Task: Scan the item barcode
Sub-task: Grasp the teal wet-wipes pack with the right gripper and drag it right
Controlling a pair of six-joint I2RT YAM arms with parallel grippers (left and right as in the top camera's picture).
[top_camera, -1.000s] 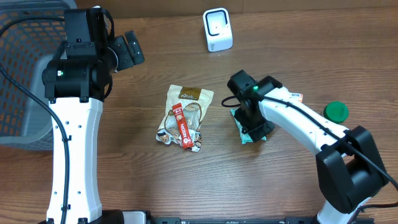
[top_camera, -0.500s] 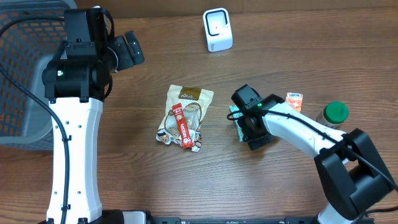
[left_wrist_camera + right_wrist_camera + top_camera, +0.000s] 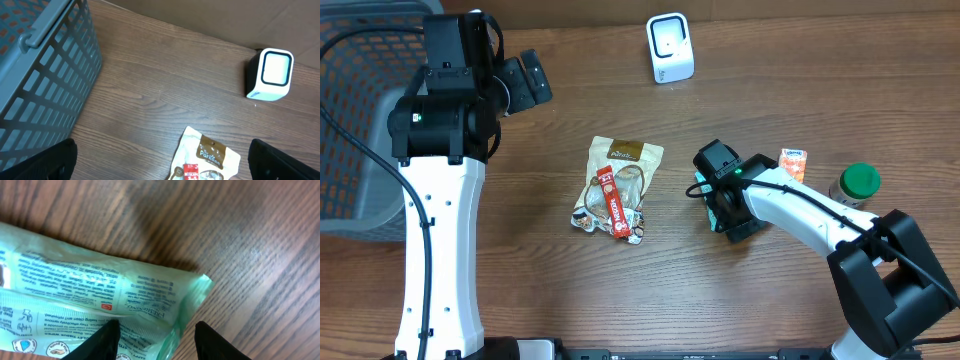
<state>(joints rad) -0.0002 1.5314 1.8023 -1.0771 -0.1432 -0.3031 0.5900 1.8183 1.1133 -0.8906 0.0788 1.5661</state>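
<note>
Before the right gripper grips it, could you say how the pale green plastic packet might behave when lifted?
The pale green plastic packet looks soft: its crimped end is wrinkled, so it will probably sag. The smooth film may slip in the right gripper.

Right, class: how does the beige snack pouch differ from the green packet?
The snack pouch is beige and brown; the green packet is pale green with small print. The pouch lies free with a red stick pack across it; the packet lies between the jaws of the right claw. Both lie flat on the wooden table.
</note>
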